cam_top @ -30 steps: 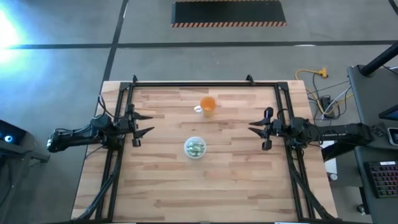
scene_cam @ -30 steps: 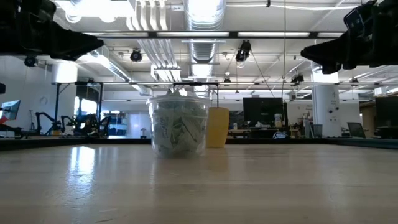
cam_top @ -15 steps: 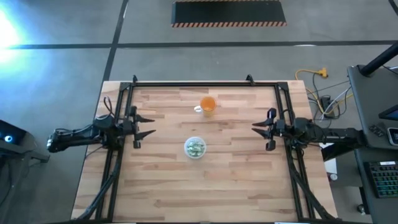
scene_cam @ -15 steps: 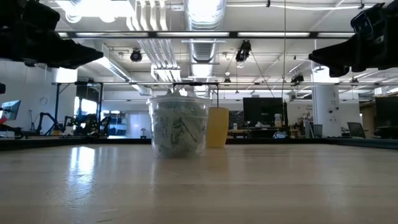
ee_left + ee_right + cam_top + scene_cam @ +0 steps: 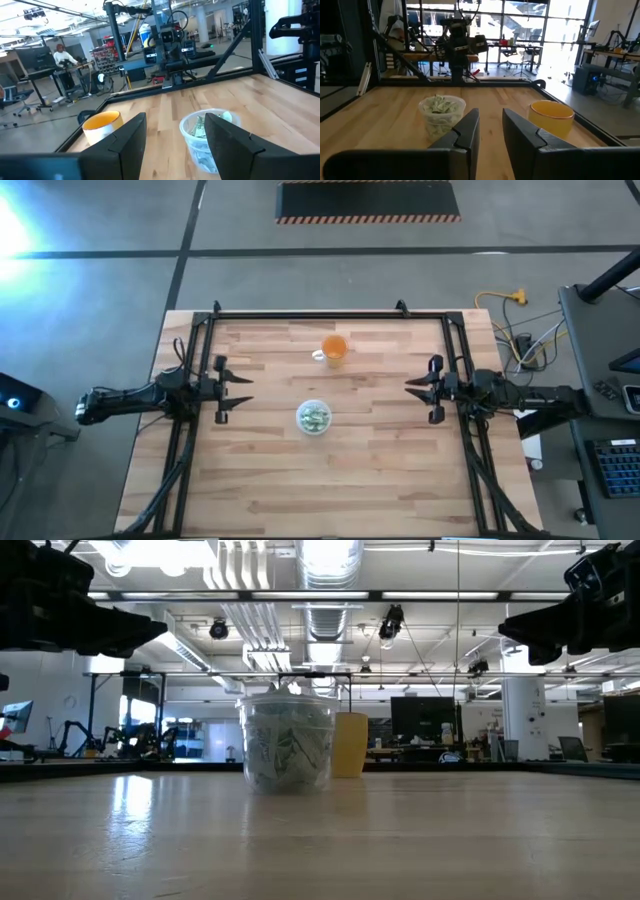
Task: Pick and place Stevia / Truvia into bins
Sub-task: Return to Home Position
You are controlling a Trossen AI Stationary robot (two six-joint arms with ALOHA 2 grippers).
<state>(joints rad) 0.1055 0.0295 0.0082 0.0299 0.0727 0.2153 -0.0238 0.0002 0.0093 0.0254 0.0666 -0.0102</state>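
The clear round cup (image 5: 314, 417) stands on its base mid-table. It is filled with pale green and white sachets (image 5: 286, 751), which also show through its wall in both wrist views (image 5: 202, 131) (image 5: 440, 106). No loose sachet shows on the table. My left gripper (image 5: 243, 390) hovers open to the cup's left, above the table, and points toward it (image 5: 175, 120). My right gripper (image 5: 406, 386) hovers to the cup's right, with a narrow gap between its fingers (image 5: 491, 114). Both hang high in the low view, the left gripper (image 5: 150, 630) and the right gripper (image 5: 512, 632).
An orange translucent cup (image 5: 334, 348) with a white handle stands beyond the clear cup toward the far edge. A black frame (image 5: 310, 314) runs along the table's far, left and right sides. Bare wood (image 5: 320, 480) lies between the cup and the near edge.
My left gripper has sunk a little and shifted slightly toward the near edge. My right gripper has drawn back a short way toward the table's right edge. The cup and its sachets have stayed put.
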